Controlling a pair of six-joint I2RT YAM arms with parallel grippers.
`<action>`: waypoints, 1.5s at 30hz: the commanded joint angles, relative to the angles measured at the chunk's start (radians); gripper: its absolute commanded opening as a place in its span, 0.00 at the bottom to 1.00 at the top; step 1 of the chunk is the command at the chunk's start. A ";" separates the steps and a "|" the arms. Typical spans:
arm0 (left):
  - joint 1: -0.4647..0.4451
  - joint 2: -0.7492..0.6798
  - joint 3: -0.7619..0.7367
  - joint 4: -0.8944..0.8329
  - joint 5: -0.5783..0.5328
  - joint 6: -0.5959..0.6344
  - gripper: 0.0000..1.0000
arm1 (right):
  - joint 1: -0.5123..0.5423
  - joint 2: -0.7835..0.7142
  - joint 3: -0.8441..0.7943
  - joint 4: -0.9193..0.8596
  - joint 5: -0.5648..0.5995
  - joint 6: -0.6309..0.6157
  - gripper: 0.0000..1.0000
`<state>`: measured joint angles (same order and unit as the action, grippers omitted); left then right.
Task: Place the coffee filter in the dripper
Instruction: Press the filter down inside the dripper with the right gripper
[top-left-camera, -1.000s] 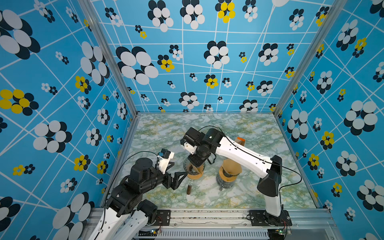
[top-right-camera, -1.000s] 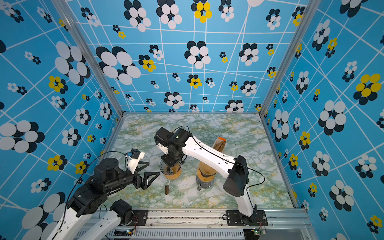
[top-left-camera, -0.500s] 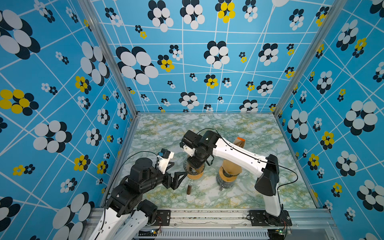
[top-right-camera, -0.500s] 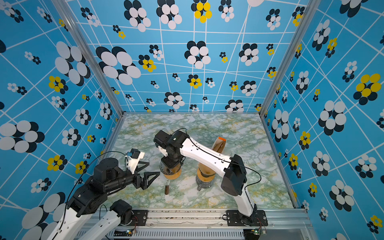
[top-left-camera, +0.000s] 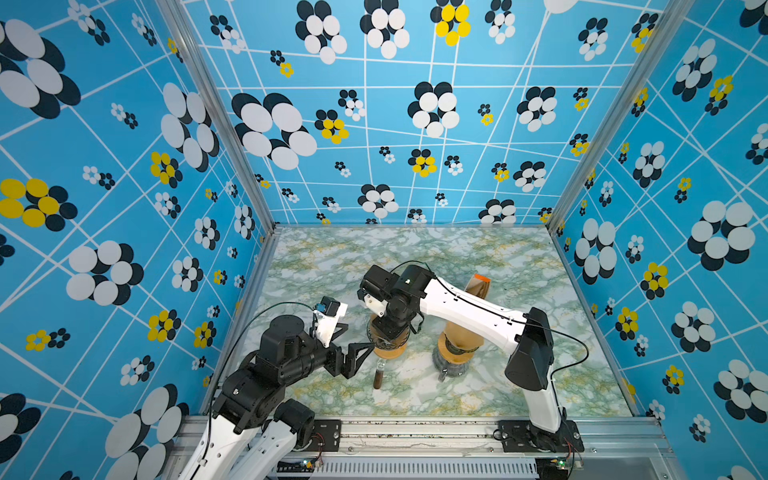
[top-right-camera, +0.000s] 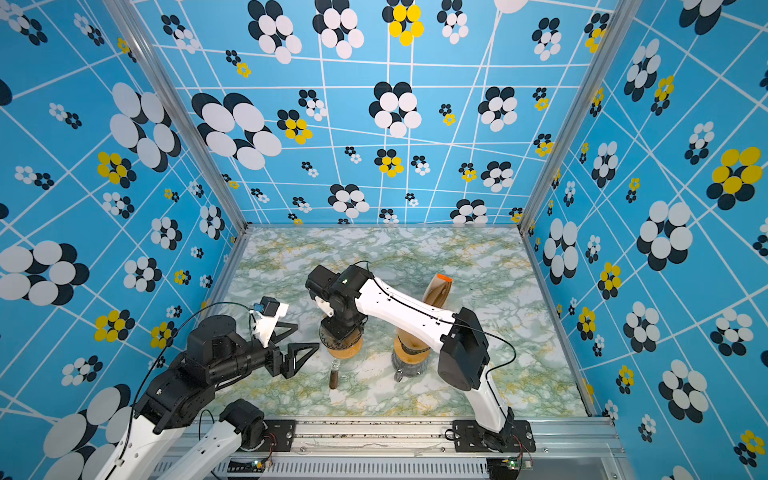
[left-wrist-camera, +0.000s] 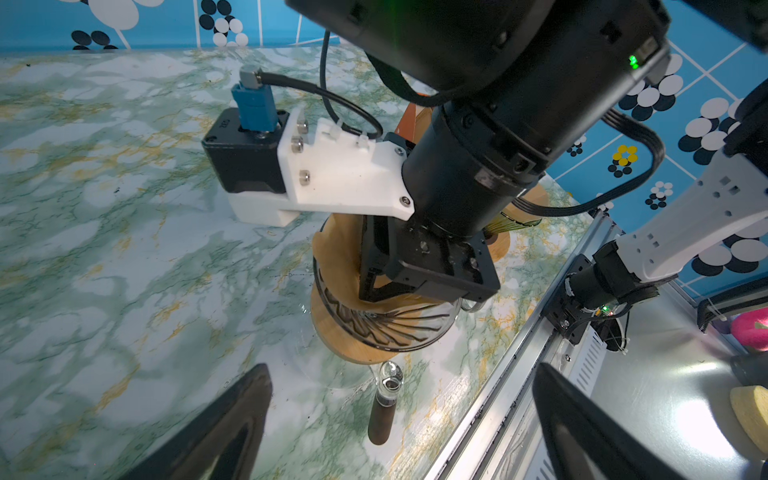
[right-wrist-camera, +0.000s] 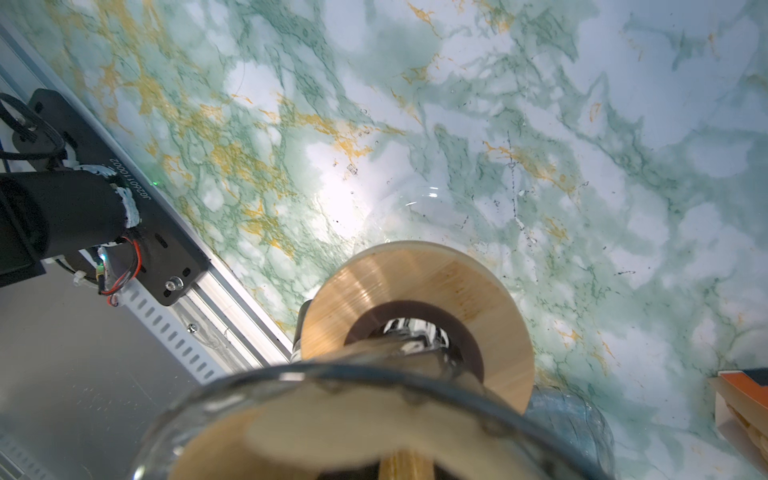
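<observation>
The dripper (top-left-camera: 388, 353) (top-right-camera: 343, 352) is a ribbed glass cone (left-wrist-camera: 395, 326) on a round wooden collar (right-wrist-camera: 419, 274), standing at the front middle of the marble table. Its dark handle (left-wrist-camera: 379, 417) points toward the front edge. The brown paper coffee filter (left-wrist-camera: 334, 249) (right-wrist-camera: 332, 428) sits partly inside the cone, its edge rising above the rim. My right gripper (left-wrist-camera: 368, 291) (top-left-camera: 388, 332) reaches down into the cone, shut on the filter. My left gripper (top-left-camera: 359, 337) (top-right-camera: 306, 336) (left-wrist-camera: 401, 370) stands open just left of the dripper, holding nothing.
A second glass stand carrying a stack of brown filters (top-left-camera: 457, 343) (top-right-camera: 411, 349) stands right of the dripper, under my right arm. A filter packet with an orange top (top-left-camera: 478, 286) (top-right-camera: 438, 289) stands behind it. The metal front rail (top-left-camera: 415, 424) borders the table.
My right gripper has shifted slightly left and lower, further into the dripper with the filter. The left arm has stayed still.
</observation>
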<state>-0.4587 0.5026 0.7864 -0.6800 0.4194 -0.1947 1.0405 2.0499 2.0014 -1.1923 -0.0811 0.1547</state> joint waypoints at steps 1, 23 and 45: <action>0.011 0.007 -0.013 0.022 0.023 0.005 0.99 | 0.009 0.013 -0.016 0.005 -0.011 0.009 0.24; 0.022 0.012 -0.014 0.025 0.032 0.005 0.99 | 0.018 0.017 -0.040 0.011 0.005 0.003 0.24; 0.026 0.013 -0.013 0.025 0.036 0.005 0.99 | 0.021 -0.009 0.031 -0.028 0.034 0.003 0.08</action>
<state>-0.4442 0.5095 0.7860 -0.6735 0.4351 -0.1947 1.0534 2.0556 2.0277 -1.1969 -0.0513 0.1505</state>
